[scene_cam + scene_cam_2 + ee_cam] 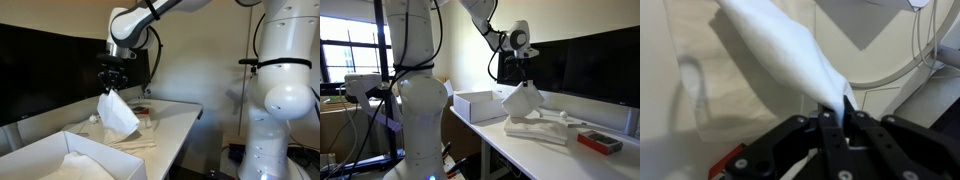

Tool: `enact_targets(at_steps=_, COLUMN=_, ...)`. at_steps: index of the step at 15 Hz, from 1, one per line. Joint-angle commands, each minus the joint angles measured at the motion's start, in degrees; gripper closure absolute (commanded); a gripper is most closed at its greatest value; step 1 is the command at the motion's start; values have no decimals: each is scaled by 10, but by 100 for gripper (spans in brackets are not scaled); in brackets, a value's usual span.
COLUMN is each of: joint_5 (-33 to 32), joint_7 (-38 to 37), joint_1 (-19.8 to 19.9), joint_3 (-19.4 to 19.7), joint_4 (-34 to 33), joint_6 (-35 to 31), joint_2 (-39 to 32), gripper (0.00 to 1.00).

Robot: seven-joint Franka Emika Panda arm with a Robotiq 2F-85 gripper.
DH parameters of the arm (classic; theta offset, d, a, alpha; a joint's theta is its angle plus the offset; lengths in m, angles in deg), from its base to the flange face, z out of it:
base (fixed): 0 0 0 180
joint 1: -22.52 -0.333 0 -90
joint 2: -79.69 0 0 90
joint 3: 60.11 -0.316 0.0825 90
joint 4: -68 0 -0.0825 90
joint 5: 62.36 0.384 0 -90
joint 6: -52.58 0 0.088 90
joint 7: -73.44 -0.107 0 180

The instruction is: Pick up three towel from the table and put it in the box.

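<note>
Claw (110, 86) is clamped together on a towel (118, 112), gripped at its top corner. It is held hanging clear above the worktop (178, 112). Folded towels (545, 127) are seen lying below, near the box (45, 150).

The arm (285, 90) is glossy white with rounded links, dark bands at the joints and black fingers (826, 135).

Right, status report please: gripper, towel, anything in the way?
Gripper shut on towel. Towel hanging above table, more towels below. Box open, nothing seen blocking the way to it.
</note>
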Motion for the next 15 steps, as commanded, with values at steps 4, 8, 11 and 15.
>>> enact_targets(at_steps=4, joint_5=-69, joint_7=-53, joint_1=-24, joint_3=-24, joint_4=-138, joint_6=140, joint_2=-20, gripper=90)
enact_targets(at_steps=8, joint_5=-110, joint_7=-55, joint_1=-46, joint_3=-39, joint_4=-216, joint_6=209, joint_2=-38, gripper=91)
enact_targets(at_steps=11, joint_5=-159, joint_7=-56, joint_1=-72, joint_3=-56, joint_4=-272, joint_6=250, joint_2=-58, gripper=91)
enact_targets(at_steps=15, joint_5=-207, joint_7=-55, joint_1=-110, joint_3=-72, joint_4=-335, joint_6=280, joint_2=-93, gripper=91)
